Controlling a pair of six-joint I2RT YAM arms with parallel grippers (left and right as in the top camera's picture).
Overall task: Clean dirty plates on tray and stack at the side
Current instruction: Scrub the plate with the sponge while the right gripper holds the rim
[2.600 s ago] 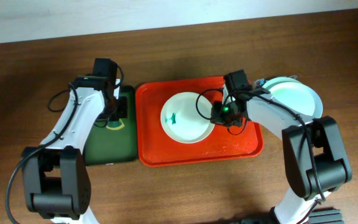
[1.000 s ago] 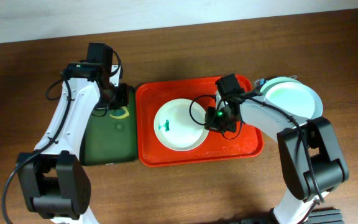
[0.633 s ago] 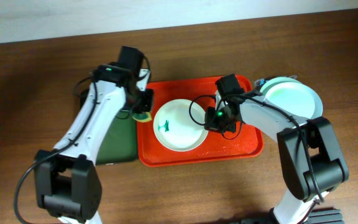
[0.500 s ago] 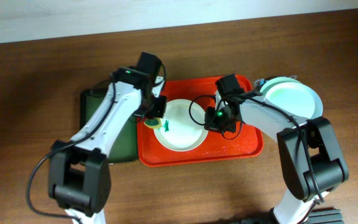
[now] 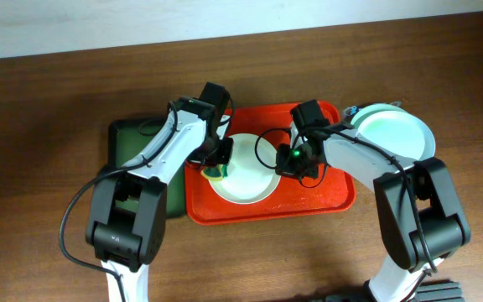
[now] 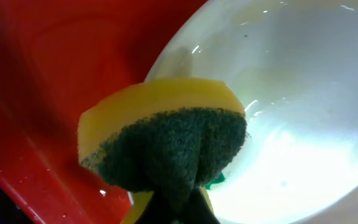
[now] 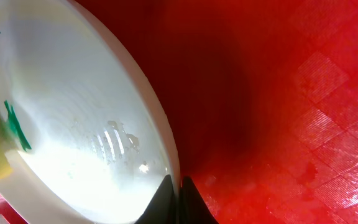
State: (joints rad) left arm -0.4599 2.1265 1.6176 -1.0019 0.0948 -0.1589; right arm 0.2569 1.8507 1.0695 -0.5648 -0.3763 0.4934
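The left hand was clamped on a yellow sponge with a dark green scouring face, pressing it against the left inner edge of a white plate. That plate lay in the red tray, a small teal smear just beside the sponge. The right hand was pinched shut on the plate's right rim. A second plate sat on the table touching the tray's right end. A dark green tray lay left of the red one.
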